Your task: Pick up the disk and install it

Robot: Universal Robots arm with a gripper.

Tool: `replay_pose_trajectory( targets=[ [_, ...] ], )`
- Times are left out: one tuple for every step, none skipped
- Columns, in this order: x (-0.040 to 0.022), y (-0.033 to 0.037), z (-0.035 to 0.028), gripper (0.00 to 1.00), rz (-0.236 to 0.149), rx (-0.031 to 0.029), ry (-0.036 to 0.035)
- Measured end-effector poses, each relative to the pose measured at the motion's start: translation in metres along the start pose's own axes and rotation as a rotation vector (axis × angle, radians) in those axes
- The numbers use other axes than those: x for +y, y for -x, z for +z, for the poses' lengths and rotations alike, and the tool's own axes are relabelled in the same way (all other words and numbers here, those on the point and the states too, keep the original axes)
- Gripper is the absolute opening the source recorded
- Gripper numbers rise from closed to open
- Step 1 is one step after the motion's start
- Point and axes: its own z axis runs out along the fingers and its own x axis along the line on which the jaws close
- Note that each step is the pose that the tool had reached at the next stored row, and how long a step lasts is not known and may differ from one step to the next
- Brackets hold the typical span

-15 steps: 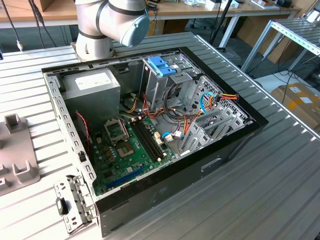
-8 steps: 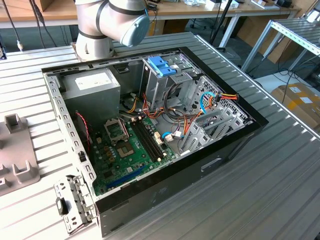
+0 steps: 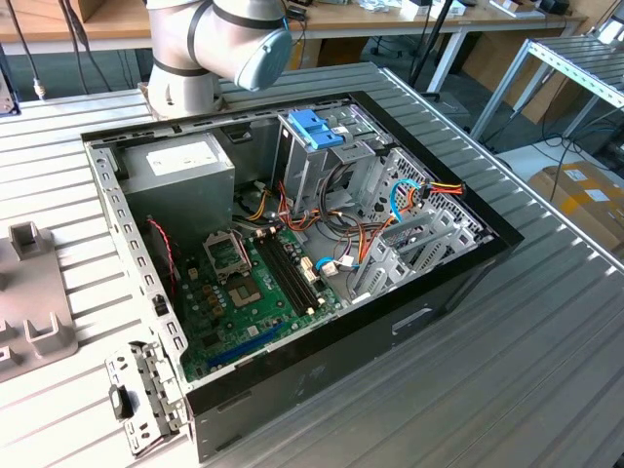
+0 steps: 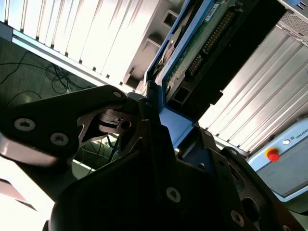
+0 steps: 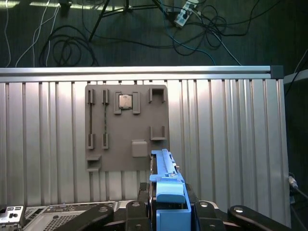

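We judge pick done, carry in hand. Black gripper clenched on grey-silver hard disk in blue plastic carrier, above ribbed aluminium table. Install into open black computer case's metal drive cage not yet done.

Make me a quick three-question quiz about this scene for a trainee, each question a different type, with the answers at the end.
1. True or false: the gripper is shut on the disk.
2. Multiple choice: in the first wrist view, the processor chip sits A) in a pocket of the grey fixture plate, B) on the disk, C) in the gripper.
3. Short answer: in the exterior view, what colour is the bracket atop the drive cage inside the open computer case?

Key: 1 true; 2 A; 3 blue.
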Motion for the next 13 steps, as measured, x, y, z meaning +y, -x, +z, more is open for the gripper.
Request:
replay_pose_trajectory(
  targets=[
    [-0.0006, 0.0, -0.0001, 0.37, 0.0, 0.0, 0.0],
    [-0.0011, 0.0001, 0.0, 0.37, 0.0, 0.0, 0.0],
    [-0.0016, 0.0001, -0.0001, 0.37, 0.0, 0.0, 0.0],
    [-0.0022, 0.0001, -0.0001, 0.37, 0.0, 0.0, 0.0],
    [-0.0026, 0.0001, -0.0001, 0.37, 0.0, 0.0, 0.0],
    [-0.0035, 0.0002, -0.0001, 0.37, 0.0, 0.0, -0.0001],
    [-0.0043, 0.0002, -0.0002, 0.37, 0.0, 0.0, 0.0],
    [-0.0048, 0.0002, -0.0002, 0.37, 0.0, 0.0, -0.0001],
    [-0.0055, 0.0003, -0.0002, 0.37, 0.0, 0.0001, 0.0],
    [-0.0063, 0.0003, -0.0003, 0.37, 0.0, 0.0, 0.0],
    [-0.007, 0.0003, -0.0003, 0.37, 0.0, 0.0, 0.0],
    [-0.0075, 0.0003, -0.0003, 0.37, 0.0, 0.0, 0.0],
    [-0.0082, 0.0003, -0.0003, 0.37, 0.0, 0.0, 0.0]
  ],
)
